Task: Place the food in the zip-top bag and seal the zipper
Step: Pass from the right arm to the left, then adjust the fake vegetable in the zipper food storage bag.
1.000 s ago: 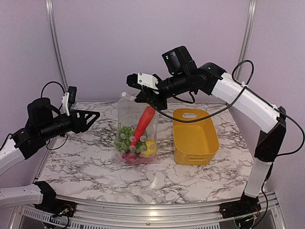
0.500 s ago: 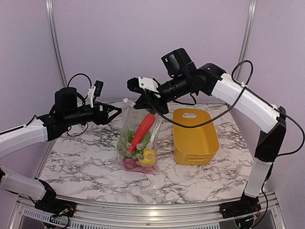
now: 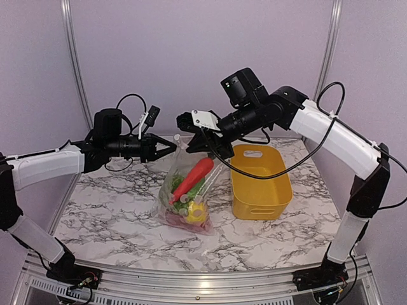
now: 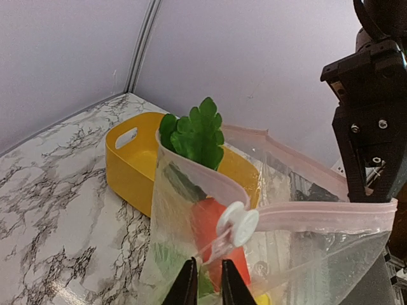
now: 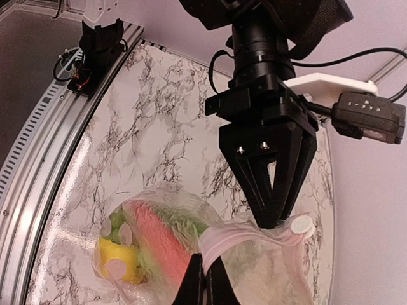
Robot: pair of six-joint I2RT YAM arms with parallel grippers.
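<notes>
The clear zip-top bag (image 3: 191, 194) hangs above the marble table with its bottom resting on it. Inside it are the food pieces: an orange-red carrot (image 3: 196, 174), a yellow lemon (image 3: 198, 210) and green leafy bits (image 4: 194, 132). My right gripper (image 3: 183, 122) is shut on the pink zipper (image 5: 235, 238) and holds the mouth up. From the left, my left gripper (image 3: 173, 150) has its jaws almost together on the bag's corner film, just below the white slider (image 4: 237, 223). The zipper (image 4: 318, 216) is open from the slider towards the right gripper. The mouth gapes there.
A yellow basket (image 3: 261, 206) stands right of the bag, close to it. Behind the table rise a lilac wall and two metal posts. The metal rail with the arm bases runs along the near edge.
My left arm swung in from the far left to the bag's corner and its wide jaws closed there. The right gripper shifted slightly towards the near edge, tilting the bag.
</notes>
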